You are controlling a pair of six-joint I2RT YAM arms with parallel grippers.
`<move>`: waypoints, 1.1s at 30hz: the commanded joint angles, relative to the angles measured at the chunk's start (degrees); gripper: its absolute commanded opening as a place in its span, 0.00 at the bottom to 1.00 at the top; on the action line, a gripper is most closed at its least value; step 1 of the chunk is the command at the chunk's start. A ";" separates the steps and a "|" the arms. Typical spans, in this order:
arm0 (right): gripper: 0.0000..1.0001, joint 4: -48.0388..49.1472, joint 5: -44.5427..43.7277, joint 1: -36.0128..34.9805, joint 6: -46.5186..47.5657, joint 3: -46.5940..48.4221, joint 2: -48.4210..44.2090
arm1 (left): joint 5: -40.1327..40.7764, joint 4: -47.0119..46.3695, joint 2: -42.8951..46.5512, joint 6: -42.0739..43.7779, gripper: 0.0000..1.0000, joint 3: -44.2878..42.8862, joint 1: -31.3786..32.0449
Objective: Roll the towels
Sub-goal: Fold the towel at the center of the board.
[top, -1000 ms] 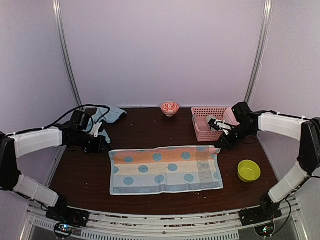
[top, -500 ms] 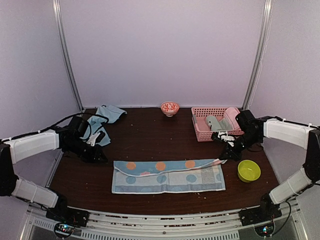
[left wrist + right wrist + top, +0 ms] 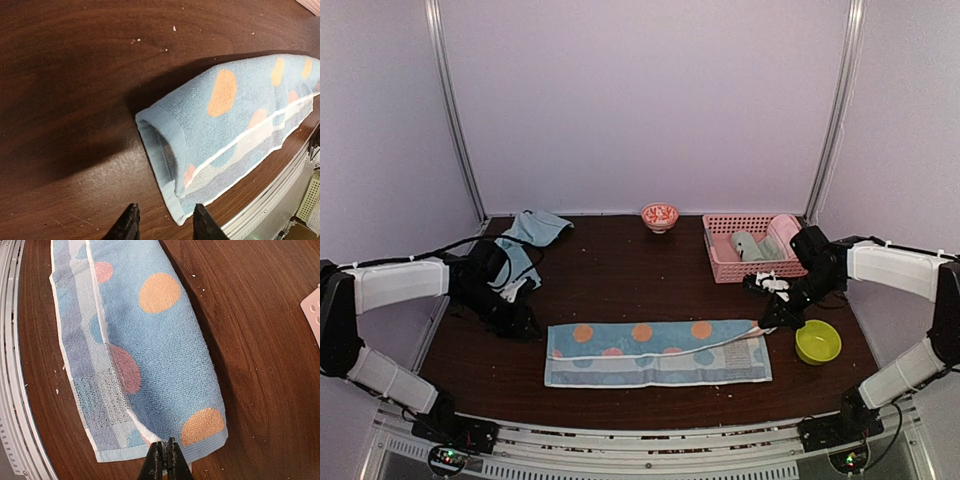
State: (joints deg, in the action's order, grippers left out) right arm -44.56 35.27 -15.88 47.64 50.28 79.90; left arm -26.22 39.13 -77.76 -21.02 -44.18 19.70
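A light-blue towel with orange spots [image 3: 655,352] lies folded lengthwise near the table's front edge. Its top layer is draped over the lower one [image 3: 235,115], [image 3: 165,350]. My left gripper [image 3: 525,322] hovers just off the towel's left end, open, with nothing between its fingers [image 3: 166,222]. My right gripper [image 3: 767,322] is shut on the top layer's edge at the towel's right end [image 3: 166,455]. The plain light-blue towel [image 3: 533,236] lies crumpled at the back left, behind my left arm.
A pink lattice basket [image 3: 720,268] with rolled cloths stands at the back right. A lime-green bowl [image 3: 817,341] sits just right of my right gripper. A small red-patterned bowl [image 3: 660,215] is at the back centre. A metal rail [image 3: 640,450] runs along the front edge.
The spotted towel's far half was pulled over toward the near edge, folding it lengthwise. My left gripper has let go of its end and opened. The right stays shut on its end.
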 commanded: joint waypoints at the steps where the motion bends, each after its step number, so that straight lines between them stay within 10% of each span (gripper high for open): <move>1: 0.00 0.44 0.77 -0.42 -0.33 0.56 0.76 | -3.20 -0.81 -2.39 -2.74 0.37 -0.36 1.13; 15: 0.00 0.62 0.33 -0.55 -0.20 1.60 1.40 | -4.29 -4.15 -8.98 -5.31 0.36 0.89 6.63; 33: 0.00 1.47 0.57 -0.82 -0.69 1.18 1.38 | -4.00 -8.65 -8.69 -8.22 0.00 1.32 6.97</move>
State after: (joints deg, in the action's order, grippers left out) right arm -43.48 35.29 -16.29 47.37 50.43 81.14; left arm -31.05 32.58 -87.57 -28.05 -42.48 26.37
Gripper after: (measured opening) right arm 0.009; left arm 0.005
